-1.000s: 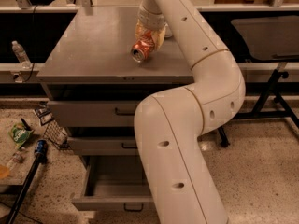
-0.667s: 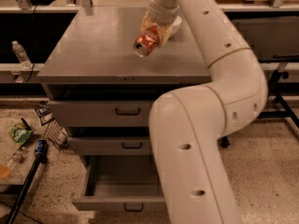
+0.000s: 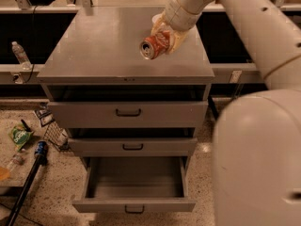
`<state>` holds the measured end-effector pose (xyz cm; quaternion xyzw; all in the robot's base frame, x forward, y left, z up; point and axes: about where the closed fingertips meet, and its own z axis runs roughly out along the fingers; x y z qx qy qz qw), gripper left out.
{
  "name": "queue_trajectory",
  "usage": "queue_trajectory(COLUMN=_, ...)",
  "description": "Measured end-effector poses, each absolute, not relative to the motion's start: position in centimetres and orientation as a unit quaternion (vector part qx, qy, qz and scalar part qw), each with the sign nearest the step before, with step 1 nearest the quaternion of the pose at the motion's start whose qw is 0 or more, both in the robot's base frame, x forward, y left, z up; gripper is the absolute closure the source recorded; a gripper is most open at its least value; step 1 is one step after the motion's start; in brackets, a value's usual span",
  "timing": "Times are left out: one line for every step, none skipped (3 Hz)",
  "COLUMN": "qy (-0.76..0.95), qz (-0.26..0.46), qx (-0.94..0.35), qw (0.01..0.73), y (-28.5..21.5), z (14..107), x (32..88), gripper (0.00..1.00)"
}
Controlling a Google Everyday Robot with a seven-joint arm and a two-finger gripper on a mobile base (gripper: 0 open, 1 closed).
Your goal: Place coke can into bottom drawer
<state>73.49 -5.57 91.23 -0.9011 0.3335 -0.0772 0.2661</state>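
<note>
Nearest, the robot's broad white arm [image 3: 256, 159] fills the right side; beside it, at the foot of the grey cabinet, the bottom drawer [image 3: 134, 205] is pulled out and open, a wide shallow tray with a small dark handle on its front; left of it, on the speckled floor, lie a dark pole with a blue collar [image 3: 28, 179] and a green packet [image 3: 19, 136] whose pale writing cannot be read.

Above the open tray the narrow middle drawer [image 3: 133, 146] and the taller top drawer [image 3: 128, 112] are both pushed in, each with a dark handle.

Farther back, over the right rear part of the counter [image 3: 94, 46], the claw [image 3: 165, 36] is closed around the coke can [image 3: 151, 47], which is held tilted on its side, its silver end turned towards the front left; white lettering shows on the red wall, but no word can be read.

Beyond, on a ledge left of the cabinet, stands a clear plastic bottle [image 3: 19, 53], its label illegible.
</note>
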Motion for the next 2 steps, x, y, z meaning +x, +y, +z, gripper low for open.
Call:
queue_trajectory(qy=0.372, qz=-0.061, qx=-0.880, qw=0.289, y=-6.8, z=90.2, x=69.1, gripper=1.00)
queue_trajectory(qy=0.444, qz=0.005, qx=-0.846, qw=0.297, y=-8.2, z=85.9, x=64.9, gripper=1.00)
